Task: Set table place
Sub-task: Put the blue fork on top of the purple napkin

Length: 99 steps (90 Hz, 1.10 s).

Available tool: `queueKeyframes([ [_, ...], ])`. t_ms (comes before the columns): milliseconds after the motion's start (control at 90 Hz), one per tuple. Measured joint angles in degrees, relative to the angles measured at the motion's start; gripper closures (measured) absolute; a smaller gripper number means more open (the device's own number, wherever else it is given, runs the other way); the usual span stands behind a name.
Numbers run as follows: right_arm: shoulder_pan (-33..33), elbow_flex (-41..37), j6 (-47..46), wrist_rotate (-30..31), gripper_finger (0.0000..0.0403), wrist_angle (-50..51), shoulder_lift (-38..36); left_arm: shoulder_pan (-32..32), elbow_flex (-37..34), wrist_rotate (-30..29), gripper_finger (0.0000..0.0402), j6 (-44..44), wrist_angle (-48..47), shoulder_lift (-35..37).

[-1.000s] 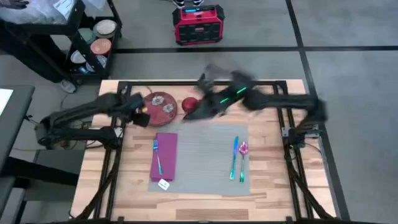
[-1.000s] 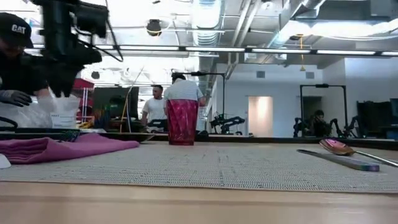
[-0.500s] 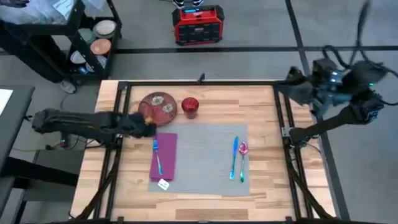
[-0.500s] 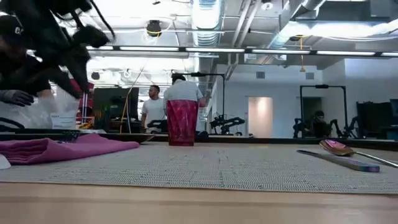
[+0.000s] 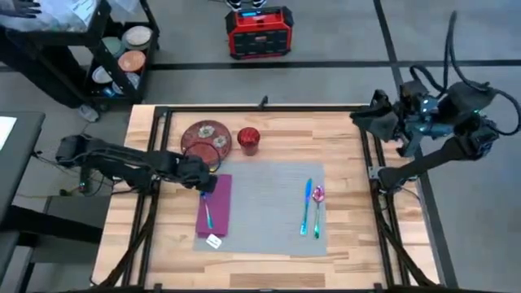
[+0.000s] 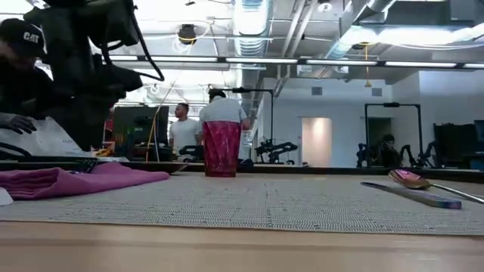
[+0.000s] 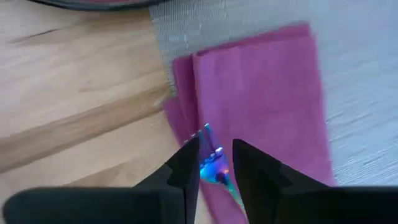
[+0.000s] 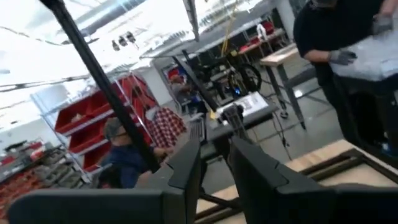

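table (image 5: 350,138): light wooden planks in a rectangle, black metal frame along the edges.
place (image 5: 269,203): grey rectangular mat with a coarse woven grain seen in the low view; it lies in the middle of the table, toward the near edge.
napkin (image 5: 215,205): magenta cloth, folded into a narrow strip, laid on the mat's left part; its folds are seen bunched in the low view.
fork (image 7: 214,163): iridescent blue metal, laid on the napkin; its handle is seen past the left gripper.
knife (image 5: 306,207) and spoon (image 5: 317,203): iridescent metal, side by side on the mat's right part.
cup (image 5: 249,140): red, faceted, upright just beyond the mat's far edge.
plate (image 5: 207,137): round, dark red, patterned, beside the cup; its detail is too small to read.
left gripper (image 5: 207,181): arm stretched low across the table's left side; the fingers are held slightly apart above the napkin's upper end, nothing pinched between them.
right gripper (image 5: 364,119): arm folded back, held high over the table's right far corner; a narrow gap is seen between its fingers, nothing held.
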<state>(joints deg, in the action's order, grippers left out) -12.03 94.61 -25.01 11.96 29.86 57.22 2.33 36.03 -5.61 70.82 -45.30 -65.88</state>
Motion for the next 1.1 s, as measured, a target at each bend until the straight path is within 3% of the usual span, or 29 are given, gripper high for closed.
queueKeyframes([
  [311,0.0,0.0,0.0,-0.3,0.0327,-0.2,0.2,-3.7,-0.2,1.6,0.0324,-15.0,-0.5,-0.4],
  [578,0.0,0.0,-0.3,-0.7,0.0327,-0.5,0.2,-9.5,0.2,9.8,0.0324,-30.8,-0.3,-0.7],
  [733,0.0,0.0,-0.9,-0.7,0.0327,-0.5,0.2,-11.7,0.2,13.0,0.0324,-33.3,-0.3,-0.7],
  [1100,0.0,0.0,-0.7,-0.7,0.0327,-2.1,0.2,-11.9,0.2,13.4,0.0359,-37.2,-0.7,-1.0],
])
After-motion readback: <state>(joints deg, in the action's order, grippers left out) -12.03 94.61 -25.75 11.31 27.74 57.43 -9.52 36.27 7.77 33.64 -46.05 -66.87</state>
